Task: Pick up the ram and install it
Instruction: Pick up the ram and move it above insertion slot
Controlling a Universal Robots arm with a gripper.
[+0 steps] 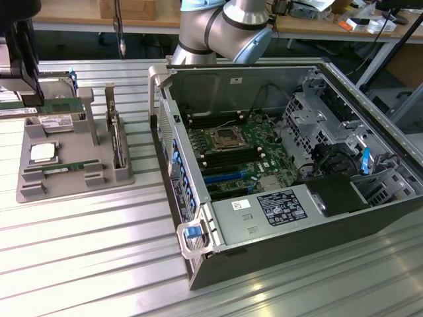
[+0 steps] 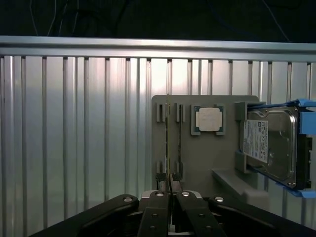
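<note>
- My gripper (image 2: 171,195) is pinched together on the memory stick (image 2: 169,143), a thin green board running edge-on out from between my fingertips. In the exterior view it hangs level under me (image 1: 16,104).
- As I judge it, only a thin strip of the board sits between my pads. A jolt could let it pivot or slide, since there is little to stop it turning.
- Straight below me is the gray holder (image 2: 222,163), and the held stick hangs clear above its slots. A second stick (image 2: 178,143) stands in the slot just beside. If I dipped, my board could knock it or catch the slot posts.
- Past the slots, farther out on the holder, sit a square chip (image 2: 207,120) and then a hard drive (image 2: 271,143) propped at a tilt. A low sweep that way could clip the drive.
- Farthest from me, well apart across the ribbed table (image 1: 99,264), lies the open computer case (image 1: 198,264) with its memory slots (image 1: 225,162). A stick gone crooked in my grip would likely jam there, and the case wall and cables crowd the way in.
</note>
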